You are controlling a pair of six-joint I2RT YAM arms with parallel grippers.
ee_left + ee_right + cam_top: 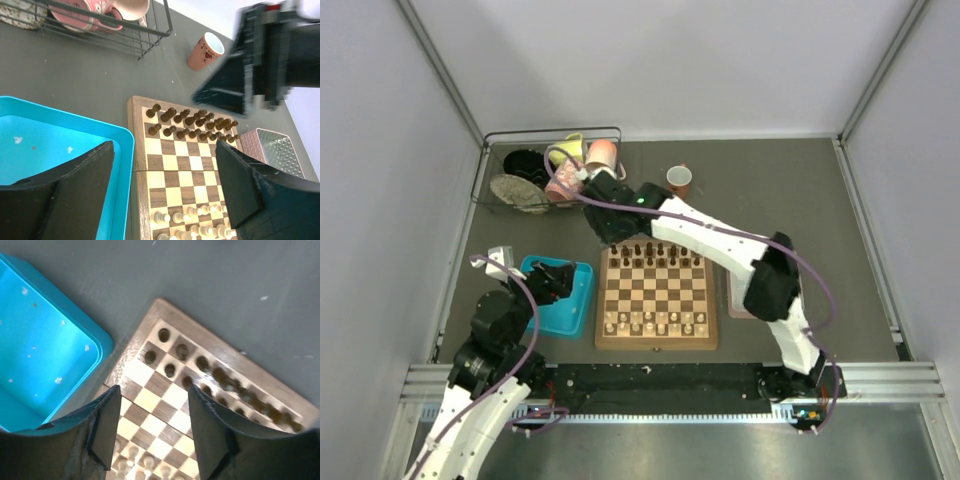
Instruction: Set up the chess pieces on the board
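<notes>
The board (655, 290) lies in the middle of the table. The dark chess pieces (655, 255) stand in two rows along its far side; they also show in the left wrist view (192, 124) and the right wrist view (170, 371). My right gripper (608, 225) hangs above the board's far left corner, open and empty (154, 395). My left gripper (560, 278) is over the blue tray beside the board's left edge, open and empty (165, 150). The board shows between its fingers (185, 165).
Pale chessmen (655, 322) fill the board's two near rows. A blue tray (570, 315) lies left of the board. A pink tray (735, 300) lies at its right, partly under the right arm. A wire basket (550, 170) of crockery and a pink cup (679, 180) stand at the back.
</notes>
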